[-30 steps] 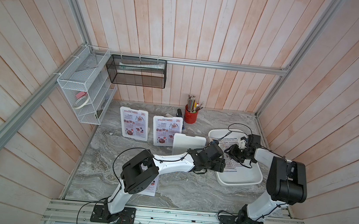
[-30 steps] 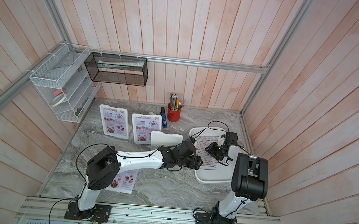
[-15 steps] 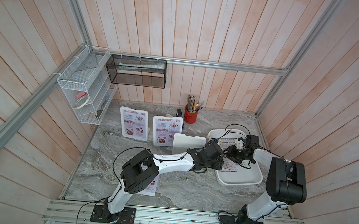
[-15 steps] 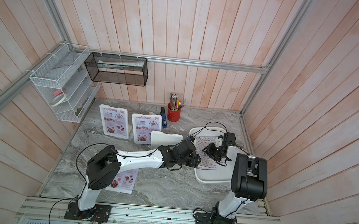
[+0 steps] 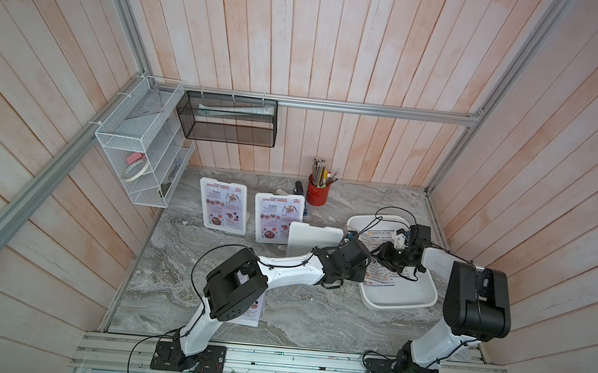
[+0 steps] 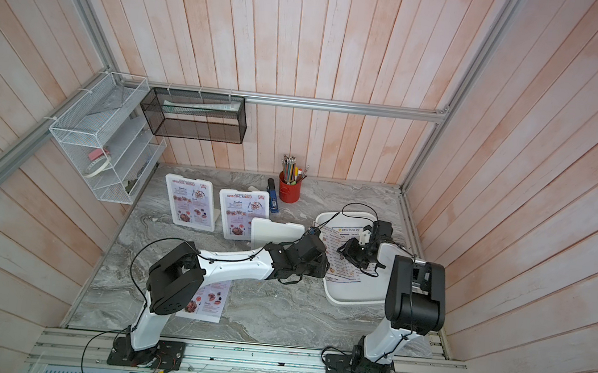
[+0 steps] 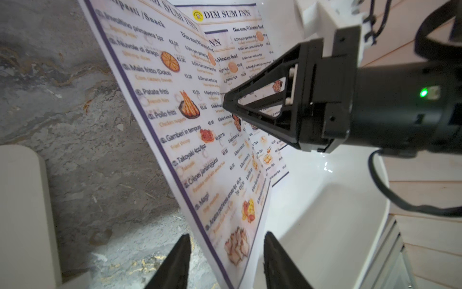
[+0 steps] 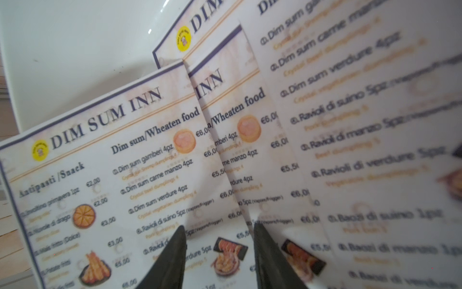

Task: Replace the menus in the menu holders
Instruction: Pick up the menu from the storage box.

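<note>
Several blue-bordered "Dim Sum Inn" menus (image 5: 379, 275) lie in a white tray (image 5: 403, 300). One sheet (image 7: 190, 130) is tilted up off the pile. Its lower edge stands between the fingers of my left gripper (image 7: 226, 236), which is open with a gap on each side. My right gripper (image 8: 219, 226) is open over the pile, one fingertip (image 7: 226, 103) against the raised sheet. Two upright menu holders (image 5: 223, 209) (image 5: 277, 219) show red "Special Menu" sheets. A third holder (image 5: 314, 238) shows only its white side. A loose Special Menu (image 6: 208, 299) lies under my left arm.
A red pencil cup (image 5: 316, 193) and a blue stapler (image 6: 272, 200) stand at the back of the marble table. A white wire shelf (image 5: 142, 148) and a black mesh basket (image 5: 228, 119) hang on the walls. The tray sits near the right wall.
My left gripper's jaws have narrowed around the raised sheet's edge, and the gripper has shifted slightly left. The right arm has barely moved.
</note>
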Robot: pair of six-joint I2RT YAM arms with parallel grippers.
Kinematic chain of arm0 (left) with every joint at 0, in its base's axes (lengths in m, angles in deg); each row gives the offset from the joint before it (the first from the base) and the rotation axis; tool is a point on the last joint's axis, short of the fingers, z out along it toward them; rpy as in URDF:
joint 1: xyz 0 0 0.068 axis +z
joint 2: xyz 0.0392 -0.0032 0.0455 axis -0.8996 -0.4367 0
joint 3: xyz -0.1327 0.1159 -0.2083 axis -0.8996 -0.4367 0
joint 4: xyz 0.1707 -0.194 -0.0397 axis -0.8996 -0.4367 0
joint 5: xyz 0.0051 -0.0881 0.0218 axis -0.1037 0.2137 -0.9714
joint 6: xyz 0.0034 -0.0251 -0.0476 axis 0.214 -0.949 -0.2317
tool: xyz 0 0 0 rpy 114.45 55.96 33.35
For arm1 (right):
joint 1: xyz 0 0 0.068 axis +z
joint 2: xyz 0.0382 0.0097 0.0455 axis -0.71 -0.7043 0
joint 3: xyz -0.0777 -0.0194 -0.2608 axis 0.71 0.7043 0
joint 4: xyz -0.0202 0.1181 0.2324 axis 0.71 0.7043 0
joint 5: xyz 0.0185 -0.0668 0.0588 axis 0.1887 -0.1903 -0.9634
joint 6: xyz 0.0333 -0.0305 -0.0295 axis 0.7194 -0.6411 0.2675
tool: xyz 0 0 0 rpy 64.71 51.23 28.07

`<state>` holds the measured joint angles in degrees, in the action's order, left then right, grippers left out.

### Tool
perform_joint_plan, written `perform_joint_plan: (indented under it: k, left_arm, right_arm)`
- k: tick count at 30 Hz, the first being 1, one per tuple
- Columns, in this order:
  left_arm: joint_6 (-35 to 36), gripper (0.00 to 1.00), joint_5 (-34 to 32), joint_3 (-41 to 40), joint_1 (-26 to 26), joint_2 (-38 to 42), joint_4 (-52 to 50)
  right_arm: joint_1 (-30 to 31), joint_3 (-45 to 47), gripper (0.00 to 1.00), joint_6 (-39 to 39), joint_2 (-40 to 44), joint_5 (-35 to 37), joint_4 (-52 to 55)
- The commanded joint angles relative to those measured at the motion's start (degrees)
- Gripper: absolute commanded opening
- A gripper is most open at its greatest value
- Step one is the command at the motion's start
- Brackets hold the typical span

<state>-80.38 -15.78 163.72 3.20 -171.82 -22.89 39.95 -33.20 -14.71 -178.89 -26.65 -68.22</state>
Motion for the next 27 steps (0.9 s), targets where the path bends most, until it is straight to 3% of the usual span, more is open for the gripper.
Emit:
perform_joint_plan:
  k: [1,8,14,27]
  left_arm:
    - [-0.28,0.42,0.41,1.62,0.3,-1.17,0.7]
    - [-0.19,0.37,0.06,1.54,0.31,-0.07,0.81]
    - [-0.19,0.25,0.43,1.63,0.11,0.83,1.59]
    - [0.6,0.18,-0.25,1.58,-0.4,2.49,1.85]
  right_arm:
    - [0.37,0.98,0.45,-1.21,0.36,1.14,3.79]
    - [0.39,0.91,0.45,-1.38,0.0,1.4,3.98]
    - [0.36,1.3,0.45,-1.37,1.03,1.61,3.81]
    - [0.4,0.05,0.45,-1.64,0.74,2.77,5.03]
